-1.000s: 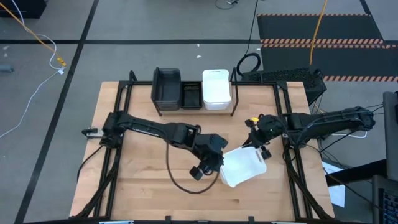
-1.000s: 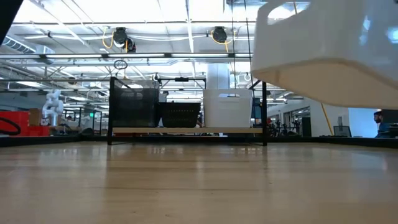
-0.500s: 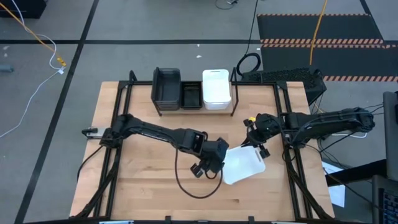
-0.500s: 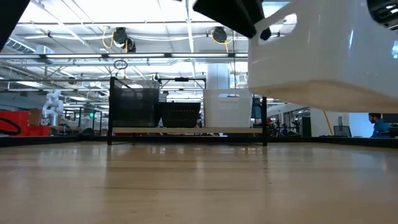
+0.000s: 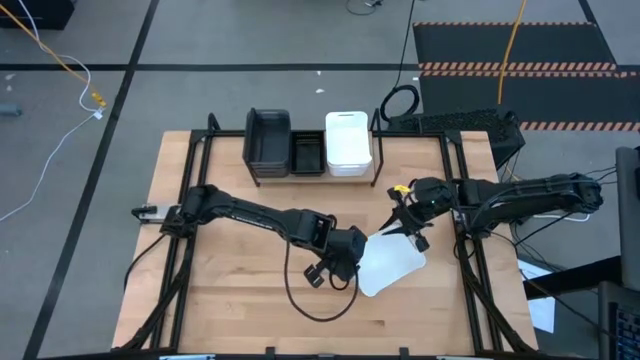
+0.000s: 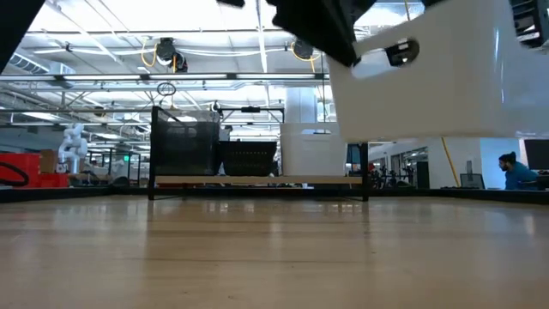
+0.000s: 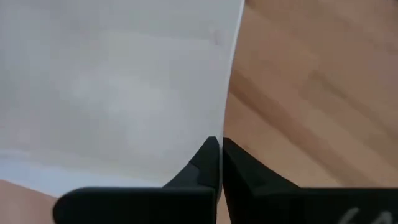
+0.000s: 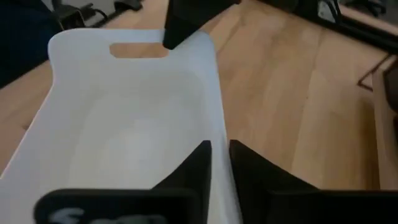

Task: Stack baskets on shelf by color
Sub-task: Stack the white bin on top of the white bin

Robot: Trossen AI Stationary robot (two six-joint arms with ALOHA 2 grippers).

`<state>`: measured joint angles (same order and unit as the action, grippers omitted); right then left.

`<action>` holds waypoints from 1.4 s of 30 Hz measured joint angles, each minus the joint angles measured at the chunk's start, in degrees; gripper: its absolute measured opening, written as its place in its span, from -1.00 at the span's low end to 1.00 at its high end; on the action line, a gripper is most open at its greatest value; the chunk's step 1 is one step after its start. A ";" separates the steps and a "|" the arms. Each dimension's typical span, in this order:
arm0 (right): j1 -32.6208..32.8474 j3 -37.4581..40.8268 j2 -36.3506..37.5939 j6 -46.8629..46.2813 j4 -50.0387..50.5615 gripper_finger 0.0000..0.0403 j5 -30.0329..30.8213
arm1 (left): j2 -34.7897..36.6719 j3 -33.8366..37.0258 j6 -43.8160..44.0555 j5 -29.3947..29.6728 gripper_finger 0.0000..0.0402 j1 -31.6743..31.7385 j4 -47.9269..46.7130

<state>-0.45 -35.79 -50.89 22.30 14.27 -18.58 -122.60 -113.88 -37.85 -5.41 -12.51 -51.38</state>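
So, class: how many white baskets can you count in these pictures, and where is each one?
2. One white basket sits on the shelf, at its right end. The other white basket hangs above the table, shared by the left claw and right claw. Nested ones might be hidden.

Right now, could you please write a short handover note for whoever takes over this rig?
Left gripper: shut on the white basket, at its near-left rim.
Right gripper: shut on the same basket's far-right rim.
The white basket hangs clear of the table, carried by both arms at right of centre.
Shelf at the table's far edge holds a dark grey basket, a black mesh basket and another white basket, left to right.
Left: carry the held basket over and stack it on the shelved white one.
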 joint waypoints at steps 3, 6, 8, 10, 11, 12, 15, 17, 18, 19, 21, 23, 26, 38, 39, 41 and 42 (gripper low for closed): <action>0.02 0.00 0.63 0.31 -0.49 -0.62 -1.19 | 0.44 -1.31 0.36 -0.78 -0.97 -0.08 0.02; 0.02 0.02 2.16 0.19 -0.55 -0.47 -1.21 | 1.13 -2.36 0.42 -0.61 -0.98 0.03 -0.40; 0.02 0.04 3.77 0.04 -0.93 -0.36 -1.42 | 1.98 -2.70 0.18 -0.39 -0.98 0.19 -0.51; 0.02 0.04 5.91 0.18 -2.01 -0.24 -2.35 | 2.76 -2.80 0.27 0.52 -0.98 0.57 -1.10; 0.02 0.06 7.00 0.63 -2.63 -0.18 -3.18 | 2.87 -2.86 0.27 1.34 -0.98 0.81 -1.65; 0.04 0.07 8.20 0.96 -3.53 -0.12 -4.44 | 2.88 -2.89 0.52 2.56 -0.98 1.12 -2.53; 0.10 0.09 11.66 0.06 -9.28 0.01 -3.78 | 2.81 -2.89 1.11 9.56 -0.99 2.18 -5.07; 0.09 0.09 13.98 -3.13 -13.64 0.06 -0.54 | 2.80 -2.89 1.04 16.34 -0.98 2.60 -4.44; 0.09 0.09 15.12 -4.87 -14.97 0.07 1.07 | 2.79 -2.89 1.10 20.05 -0.98 2.81 -3.68; 0.09 0.09 16.19 -6.39 -15.41 0.07 2.70 | 2.97 -2.91 1.29 22.94 -0.97 2.95 -3.39; 0.09 0.09 18.05 -7.82 -14.86 0.07 4.93 | 4.29 -2.91 1.58 26.00 -0.96 3.86 -3.84; 0.09 0.76 19.60 -7.94 -14.29 0.06 5.54 | 6.20 -2.91 2.50 26.59 -0.98 5.25 -2.17; 0.00 2.31 21.55 -6.89 -14.10 0.04 6.88 | 9.23 -2.97 5.49 26.67 -0.98 8.03 -1.53; -0.13 3.13 23.37 -6.18 -14.43 0.03 8.23 | 9.71 -2.89 13.58 17.35 -0.98 23.78 -0.85; -0.13 3.13 23.37 -6.16 -14.43 0.03 8.23 | 9.13 -2.84 13.54 16.93 -0.98 24.56 -0.91; -0.11 3.13 23.37 -6.17 -14.29 0.03 8.09 | 8.55 -2.74 12.99 16.88 -0.97 25.76 -1.38; -0.11 3.13 23.37 -6.16 -14.09 0.03 8.10 | 8.52 -2.73 12.69 16.94 -0.97 26.21 -1.34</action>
<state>-0.56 -32.67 -27.53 16.14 0.18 -10.48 -114.08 -116.62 -25.16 11.53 13.70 -52.72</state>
